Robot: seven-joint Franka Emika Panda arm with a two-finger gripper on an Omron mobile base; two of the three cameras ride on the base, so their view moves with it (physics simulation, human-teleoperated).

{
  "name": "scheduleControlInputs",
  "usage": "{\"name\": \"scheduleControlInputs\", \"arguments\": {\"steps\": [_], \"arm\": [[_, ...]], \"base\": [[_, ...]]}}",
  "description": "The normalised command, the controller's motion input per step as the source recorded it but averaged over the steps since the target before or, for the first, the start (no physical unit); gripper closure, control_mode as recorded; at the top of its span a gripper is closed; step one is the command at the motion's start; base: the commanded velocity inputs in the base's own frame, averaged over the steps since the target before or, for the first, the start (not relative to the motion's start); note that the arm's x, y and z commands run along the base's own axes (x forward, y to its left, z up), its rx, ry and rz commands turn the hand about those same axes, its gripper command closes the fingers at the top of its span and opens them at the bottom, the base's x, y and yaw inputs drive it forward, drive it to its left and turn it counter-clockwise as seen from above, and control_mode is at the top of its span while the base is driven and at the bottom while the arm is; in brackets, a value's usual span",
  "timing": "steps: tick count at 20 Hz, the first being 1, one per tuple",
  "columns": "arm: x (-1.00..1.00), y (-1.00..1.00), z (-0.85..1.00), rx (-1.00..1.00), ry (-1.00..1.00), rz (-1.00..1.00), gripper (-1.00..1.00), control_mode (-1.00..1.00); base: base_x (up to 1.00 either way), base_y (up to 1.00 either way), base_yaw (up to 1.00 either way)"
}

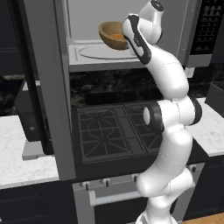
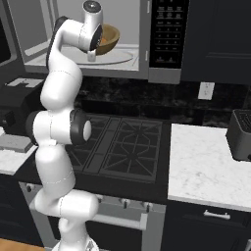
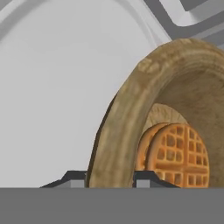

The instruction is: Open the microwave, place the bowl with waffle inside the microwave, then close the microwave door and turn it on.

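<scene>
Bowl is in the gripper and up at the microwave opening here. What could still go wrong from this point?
1. The gripper pinches only the thick rim of the bowl, which hangs tilted over the turntable; it could slip or land crooked.
2. The waffle leans against the bowl's inside and might slide out.
3. The microwave door stands open close beside the arm, so pulling back may clip it.

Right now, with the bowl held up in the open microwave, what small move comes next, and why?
Probably lower the round light-brown wooden bowl onto the grey turntable plate: the gripper pinches its wall, and it hangs tilted above the plate with the orange-brown waffle inside.
</scene>
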Motion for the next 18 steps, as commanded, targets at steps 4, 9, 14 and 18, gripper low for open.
{"name": "scheduleControlInputs", "arguments": {"steps": [4,9,14,18], "arm": [[0.00,0.00,0.00,0.00,0.00,0.00,-1.00,-1.00],[0.00,0.00,0.00,0.00,0.00,0.00,-1.00,-1.00],[0.00,0.00,0.00,0.00,0.00,0.00,-1.00,-1.00],[-0.25,-0.03,0.00,0.00,-0.10,0.00,-1.00,-1.00]], "base": [[0.00,0.00,0.00],[0.00,0.00,0.00],[0.00,0.00,0.00],[0.00,0.00,0.00]]}}
